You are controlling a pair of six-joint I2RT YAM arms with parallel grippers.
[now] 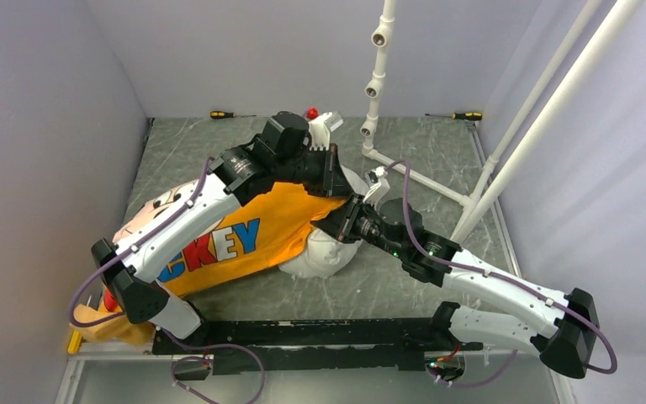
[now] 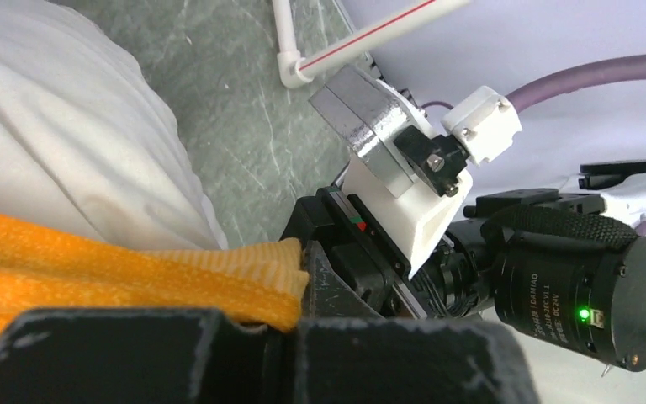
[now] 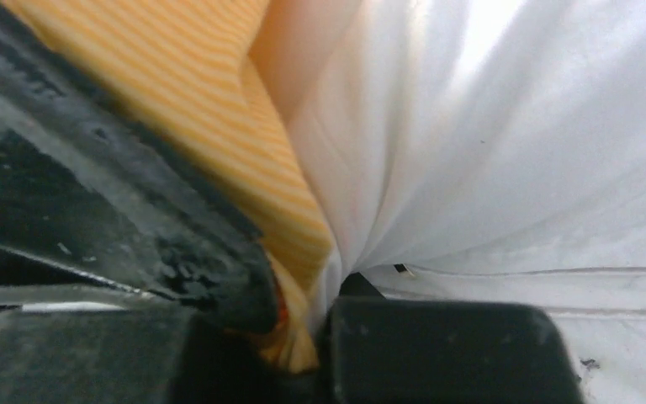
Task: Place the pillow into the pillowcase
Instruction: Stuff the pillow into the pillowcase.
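Right wrist: right gripper (image 3: 300, 341) clenched on orange pillowcase (image 3: 219, 126) hem, white pillow (image 3: 513, 168) pressed alongside. Left gripper (image 2: 290, 328) pinching same hem close by. Pillow partly inside case on table (image 1: 420, 160), white end sticking out. Screwdriver (image 1: 463, 115) at back edge.

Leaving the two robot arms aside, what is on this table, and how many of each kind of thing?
pillow: 1
pillowcase: 1
screwdrivers: 2
white pipe frame: 1
small yellow item at the near-left edge, too hidden to name: 1
Total: 6
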